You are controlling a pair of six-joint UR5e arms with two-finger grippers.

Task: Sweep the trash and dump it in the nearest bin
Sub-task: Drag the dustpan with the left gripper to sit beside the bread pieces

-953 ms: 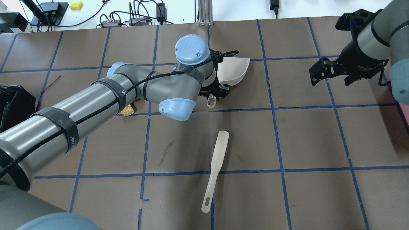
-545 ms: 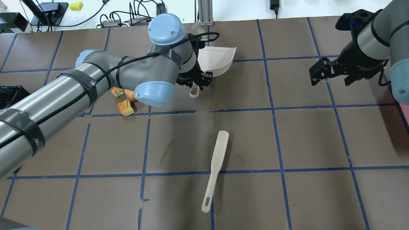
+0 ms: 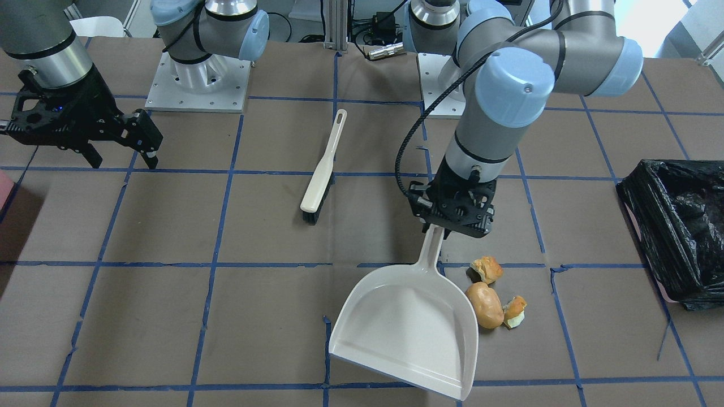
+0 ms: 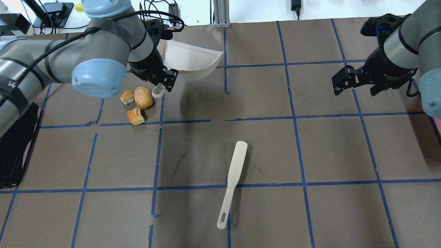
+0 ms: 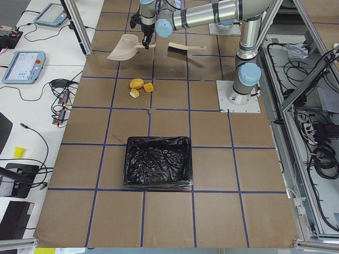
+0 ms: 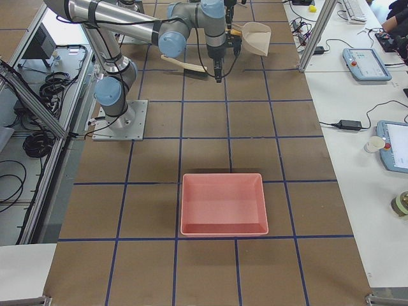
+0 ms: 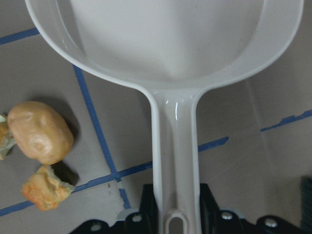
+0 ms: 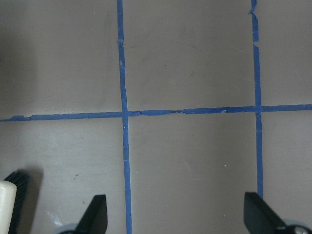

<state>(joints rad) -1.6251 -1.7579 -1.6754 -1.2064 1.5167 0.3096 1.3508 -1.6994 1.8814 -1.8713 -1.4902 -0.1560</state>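
My left gripper is shut on the handle of a white dustpan and holds it high above the table. Its open mouth faces away from me. The pan is empty in the left wrist view. The trash lies on the table beside the handle: an oval roll and two torn chunks. It also shows in the front view. The bin, lined with a black bag, stands at the table's left end. My right gripper is open and empty at the far right.
A white hand brush lies in the middle of the table; its bristles show in the right wrist view. An unlined pink bin stands at the table's right end. Cables and power bricks lie beyond the far edge.
My left arm has swung left with the dustpan, away from the table's centre, uncovering the three bread pieces. The right arm has hardly moved.
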